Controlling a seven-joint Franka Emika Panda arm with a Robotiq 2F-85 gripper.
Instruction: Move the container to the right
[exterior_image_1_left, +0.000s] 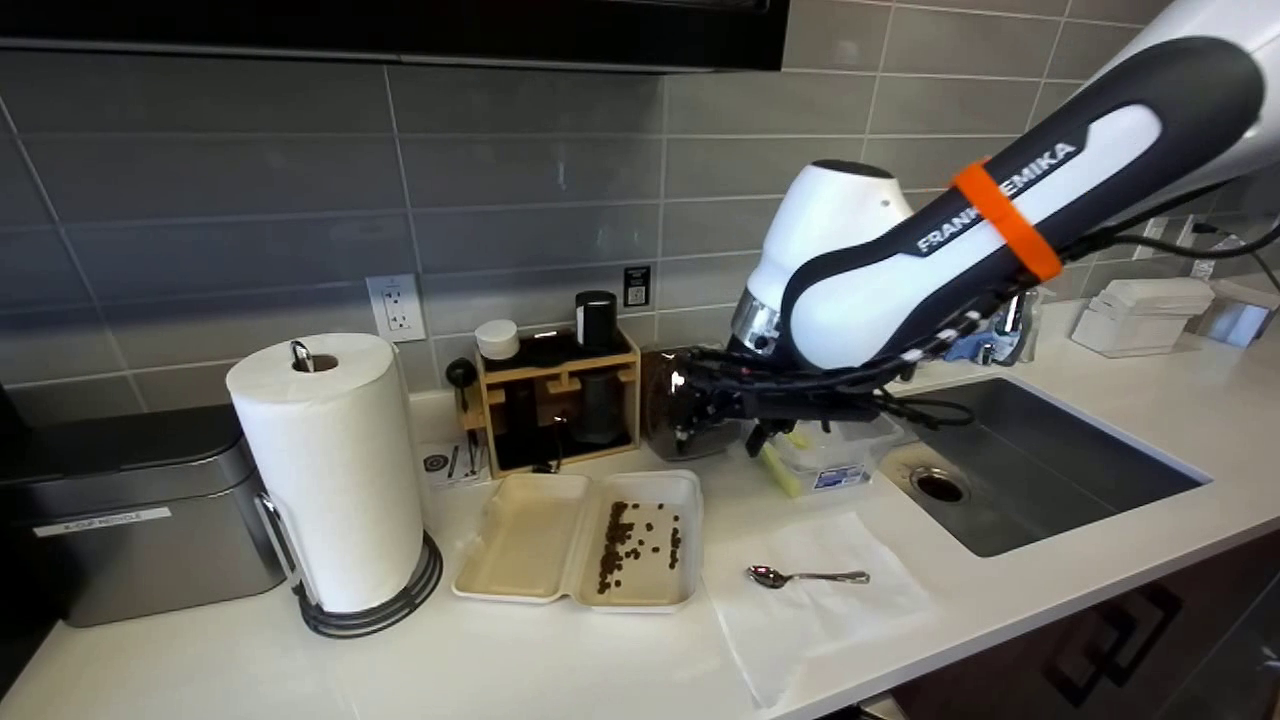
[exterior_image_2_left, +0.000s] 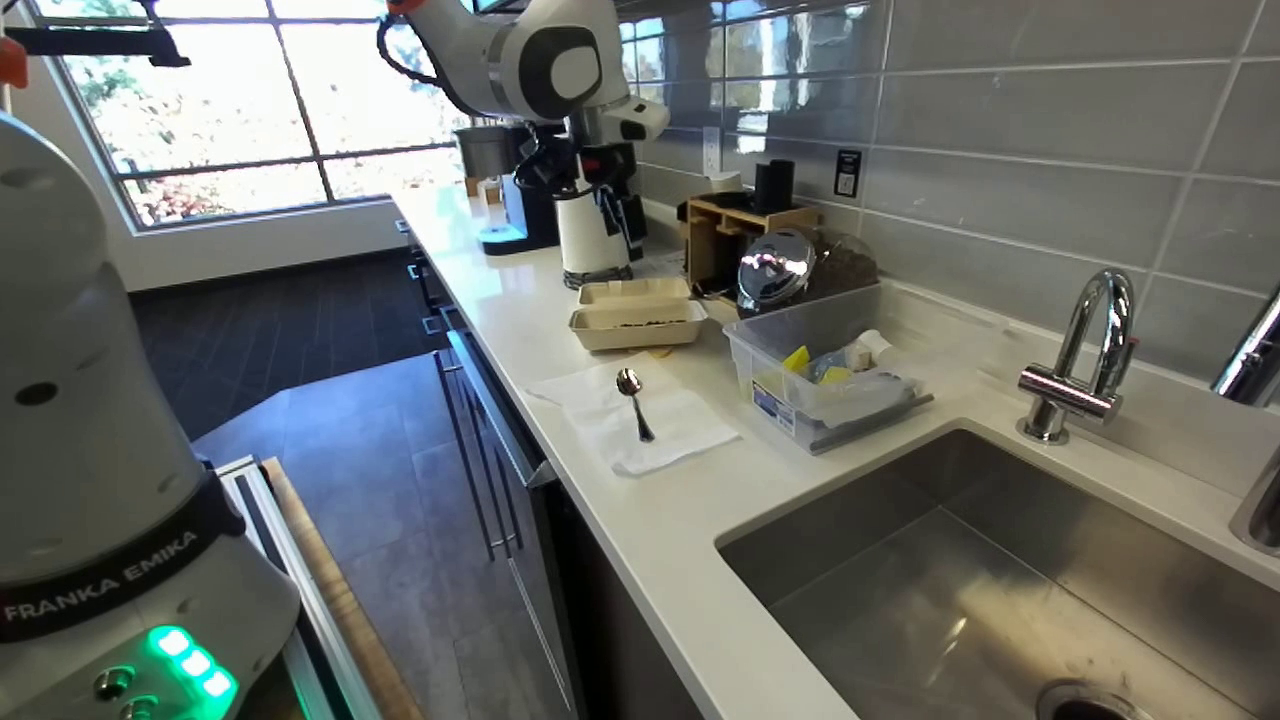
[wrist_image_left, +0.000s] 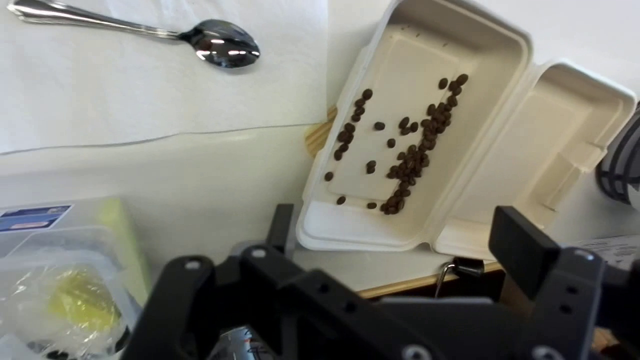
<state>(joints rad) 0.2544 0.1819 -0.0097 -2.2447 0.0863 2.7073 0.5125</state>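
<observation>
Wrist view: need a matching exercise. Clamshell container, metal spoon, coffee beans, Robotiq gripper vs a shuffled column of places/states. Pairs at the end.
Things
1. Clamshell container
2. Metal spoon
3. Coffee beans
4. Robotiq gripper

Places or states
A. Lying on the white paper sheet
B. Jaws apart, holding nothing
C. Off-white, hinged open
D. Dark brown, loose and scattered

Pairs: 1-C, 2-A, 3-D, 4-B

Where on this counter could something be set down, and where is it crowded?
Bare: the counter in front of the paper towel roll and container, and the strip between the white napkin and the sink. Crowded: along the tiled wall, where the wooden organizer, jar and clear tub sit close together. The gap between roll and container is narrow too.
</observation>
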